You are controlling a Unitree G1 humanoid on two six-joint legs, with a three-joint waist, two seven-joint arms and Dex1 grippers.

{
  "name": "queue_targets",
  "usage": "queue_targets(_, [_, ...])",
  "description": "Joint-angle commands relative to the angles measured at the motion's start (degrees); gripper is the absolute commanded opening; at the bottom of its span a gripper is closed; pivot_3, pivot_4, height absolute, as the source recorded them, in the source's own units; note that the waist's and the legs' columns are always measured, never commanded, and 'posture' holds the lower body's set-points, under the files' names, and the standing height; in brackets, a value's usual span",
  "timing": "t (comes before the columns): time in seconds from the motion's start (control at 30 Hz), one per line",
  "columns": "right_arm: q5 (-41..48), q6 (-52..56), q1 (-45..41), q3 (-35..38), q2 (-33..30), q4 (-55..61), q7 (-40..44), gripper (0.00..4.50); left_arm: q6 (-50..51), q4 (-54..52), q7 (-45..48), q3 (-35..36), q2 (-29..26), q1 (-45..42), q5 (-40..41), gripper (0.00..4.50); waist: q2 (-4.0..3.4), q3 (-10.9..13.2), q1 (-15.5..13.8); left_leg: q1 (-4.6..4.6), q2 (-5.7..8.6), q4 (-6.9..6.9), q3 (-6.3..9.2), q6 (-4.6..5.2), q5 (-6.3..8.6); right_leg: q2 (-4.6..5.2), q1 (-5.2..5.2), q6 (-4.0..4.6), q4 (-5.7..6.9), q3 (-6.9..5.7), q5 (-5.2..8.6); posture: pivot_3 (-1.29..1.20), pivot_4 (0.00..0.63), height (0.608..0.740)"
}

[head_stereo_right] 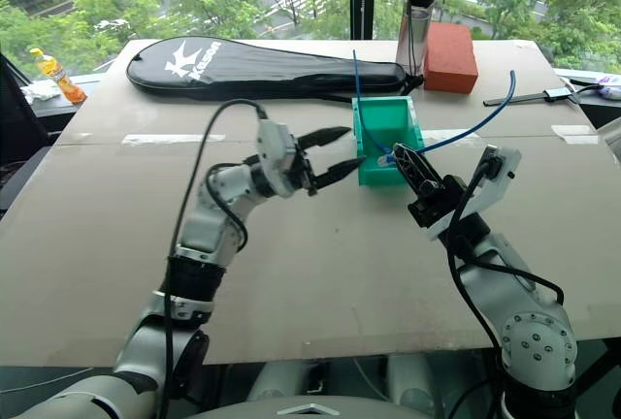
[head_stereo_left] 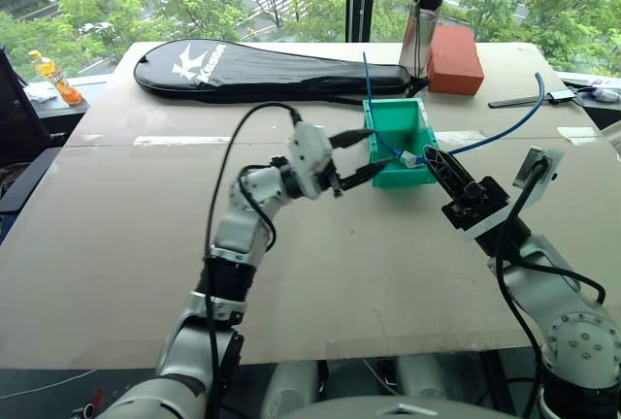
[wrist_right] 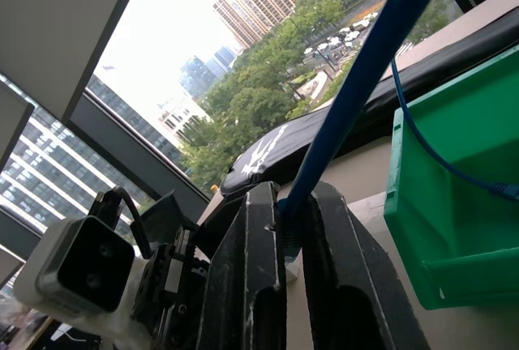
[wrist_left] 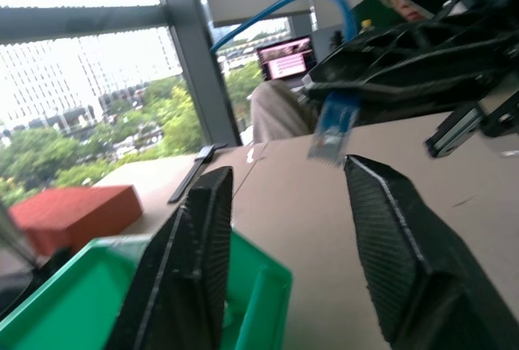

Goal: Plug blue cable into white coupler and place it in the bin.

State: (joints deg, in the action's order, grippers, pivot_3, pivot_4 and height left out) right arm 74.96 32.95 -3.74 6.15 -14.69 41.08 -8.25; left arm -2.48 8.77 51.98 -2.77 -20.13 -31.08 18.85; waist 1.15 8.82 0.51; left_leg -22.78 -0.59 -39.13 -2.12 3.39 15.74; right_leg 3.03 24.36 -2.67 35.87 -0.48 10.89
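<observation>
- The right gripper [head_stereo_left: 434,159] pinched the thin blue cable [head_stereo_left: 505,128] just beside the small teal-green plastic bin [head_stereo_left: 419,124] (near the table's far edge).
- The left gripper [head_stereo_left: 374,150] stood wide, empty.

The left gripper [wrist_left: 284,228] stands with its two black fingers [wrist_left: 190,277] spread wide apart, nothing between them, above the near corner of the green bin [wrist_left: 263,285] and the tan tabletop [wrist_left: 324,245]. Beyond the fingers, the right gripper [wrist_left: 405,54] holds a blue cable [wrist_left: 268,14] whose clear plug end [wrist_left: 332,127] hangs below it. A red block [wrist_left: 69,212] rests farther back beside a window.
</observation>
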Motion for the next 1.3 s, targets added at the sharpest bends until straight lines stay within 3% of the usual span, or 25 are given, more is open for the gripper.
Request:
queue_targets(0.03, [1.09,-1.37,-0.99,0.72,-0.39,-0.03,1.58,0.0,4.24,1.09,-1.63,5.2,-4.06,0.14,1.75,4.06,0.0,0.0,0.08,-0.01,0.0,0.0,0.0,0.0,0.0,0.0,0.0,0.0,0.0,-0.01,0.0,0.0,0.15,0.74])
queue_targets(0.17, [0.88,-1.5,-1.19,0.56,-0.58,-1.27,2.97,0.0,4.98,11.3,1.66,8.81,-10.96,-1.84,0.87,4.06,0.0,0.0,-0.04,-0.03,0.02,0.0,-0.01,0.0,0.0,0.05,0.0,0.0,-0.02,-0.02,0.01,0.0,0.15,0.74])
queue_targets(0.37, [0.48,-1.38,-1.36,-0.01,-0.69,-2.33,4.34,0.0,-1.66,29.02,8.14,7.1,-16.8,-7.49,-3.94,4.06,0.02,0.02,-0.19,-0.03,0.04,0.02,-0.03,0.0,0.0,0.06,0.01,0.18,-0.03,-0.04,0.11,0.0,0.15,0.74])
queue_targets(0.87, [-1.21,-2.17,2.15,-0.35,-0.95,1.41,3.06,0.0,-13.91,54.41,11.21,2.26,-13.69,-20.27,-14.68,4.06,0.06,0.04,-0.28,-0.1,0.05,0.02,-0.05,0.0,0.0,0.12,0.03,0.0,-0.05,-0.04,-0.01,0.0,0.15,0.74])
queue_targets(0.97, [-1.28,-2.26,2.76,-0.09,-1.3,2.29,2.5,0.0,-15.38,56.78,10.48,1.94,-13.1,-21.08,-16.16,3.3,0.08,0.05,-0.19,-0.11,0.05,0.02,-0.04,0.0,0.0,0.12,0.04,-0.01,-0.05,-0.04,-0.01,0.0,0.15,0.74])
queue_targets(1.17, [-0.98,-2.8,4.36,0.36,-2.08,3.94,1.61,0.0,-16.52,59.17,9.81,2.43,-12.28,-21.68,-17.66,0.41,0.1,0.05,-0.05,-0.12,0.04,0.02,-0.04,0.0,0.01,0.13,0.05,-0.01,-0.04,-0.04,-0.01,0.0,0.15,0.74])
queue_targets(1.3, [-0.89,-3.13,5.15,0.41,-2.83,4.52,1.28,0.0,-16.26,58.16,13.8,3.82,-11.52,-21.41,-15.68,0.35,0.11,0.04,-0.02,-0.12,0.04,0.02,-0.04,0.01,0.01,0.14,0.05,-0.01,-0.04,-0.04,-0.01,0.0,0.15,0.74])
